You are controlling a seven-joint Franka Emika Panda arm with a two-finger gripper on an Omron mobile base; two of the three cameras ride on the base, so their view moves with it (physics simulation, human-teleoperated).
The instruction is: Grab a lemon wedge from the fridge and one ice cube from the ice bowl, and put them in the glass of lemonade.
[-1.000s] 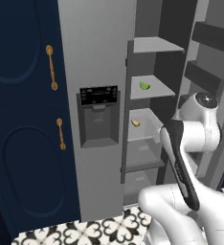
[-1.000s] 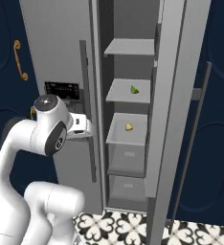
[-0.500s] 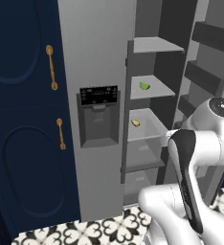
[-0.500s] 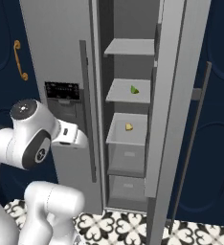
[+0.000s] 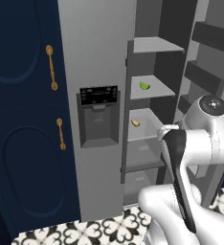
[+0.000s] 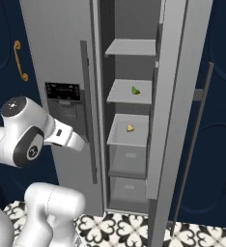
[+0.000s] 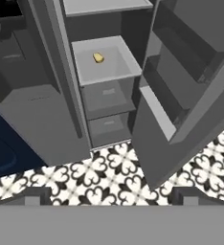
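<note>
The grey steel fridge (image 5: 95,57) (image 6: 57,48) stands with its right door (image 6: 175,96) swung wide. On an upper shelf lies the small green wedge (image 5: 144,86) (image 6: 135,90). One shelf below sits a yellow lump (image 5: 135,123) (image 6: 130,128) (image 7: 98,58). My gripper (image 7: 112,196) is open and empty, held back from the fridge and aimed down at its lower shelves and the floor. My arm's white wrist (image 6: 66,137) sits in front of the closed left door, level with the dispenser (image 6: 64,94). The ice bowl, ice cube and glass of lemonade are out of view.
Navy cabinets with brass handles (image 5: 18,119) flank the fridge on the left, and more navy panels (image 6: 221,120) stand right of the open door. Door bins (image 7: 181,72) jut from the open door. Two drawers (image 7: 106,95) sit under the lump's shelf. Patterned tiles (image 7: 109,167) cover the floor.
My arm has drawn back from the fridge opening, its upper joint swinging outward and lower; the hand sits lower before the left door. The fridge contents have not moved.
</note>
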